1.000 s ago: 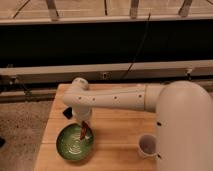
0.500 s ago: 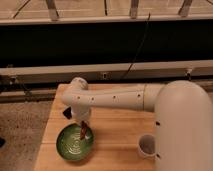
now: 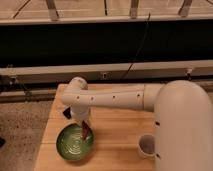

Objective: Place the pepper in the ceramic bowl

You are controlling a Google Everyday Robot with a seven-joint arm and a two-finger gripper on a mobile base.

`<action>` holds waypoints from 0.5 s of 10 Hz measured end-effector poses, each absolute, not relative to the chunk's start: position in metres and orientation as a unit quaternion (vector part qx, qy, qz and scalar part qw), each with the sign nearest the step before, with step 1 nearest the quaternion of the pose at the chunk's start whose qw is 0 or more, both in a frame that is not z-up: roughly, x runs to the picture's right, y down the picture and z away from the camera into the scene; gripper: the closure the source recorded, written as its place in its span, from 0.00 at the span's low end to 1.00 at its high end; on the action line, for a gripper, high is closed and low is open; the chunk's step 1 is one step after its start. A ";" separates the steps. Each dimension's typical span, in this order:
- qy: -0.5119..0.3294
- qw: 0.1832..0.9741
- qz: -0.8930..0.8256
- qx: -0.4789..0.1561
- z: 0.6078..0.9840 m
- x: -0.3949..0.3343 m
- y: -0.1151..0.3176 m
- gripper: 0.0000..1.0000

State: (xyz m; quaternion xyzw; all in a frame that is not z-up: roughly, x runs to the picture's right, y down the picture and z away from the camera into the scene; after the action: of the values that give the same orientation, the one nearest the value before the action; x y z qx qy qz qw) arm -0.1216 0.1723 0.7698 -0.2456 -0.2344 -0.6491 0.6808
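Note:
The green ceramic bowl with pale rings inside sits on the wooden table near its front left. My gripper hangs from the white arm just above the bowl's right rim. It is opening to release the small dark-red pepper, which hangs nearly upright. The pepper's lower end is over the inside of the bowl, close to the right wall.
A small white cup stands at the front right of the wooden table. My large white arm segment covers the table's right side. A dark wall with metal rails runs behind the table. Speckled floor lies to the left.
The arm has hardly moved, and the gripper with the pepper stays over the bowl's right side.

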 end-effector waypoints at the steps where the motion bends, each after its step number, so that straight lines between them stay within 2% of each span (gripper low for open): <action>1: -0.236 0.679 -0.650 -0.245 0.770 -0.123 0.173 0.20; 3: -0.238 0.675 -0.654 -0.244 0.769 -0.124 0.173 0.20; 5: -0.241 0.671 -0.658 -0.243 0.768 -0.125 0.173 0.25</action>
State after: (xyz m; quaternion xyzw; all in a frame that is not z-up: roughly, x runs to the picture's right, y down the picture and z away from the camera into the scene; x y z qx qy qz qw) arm -0.1252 0.1733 0.7681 -0.2431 -0.2411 -0.6575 0.6712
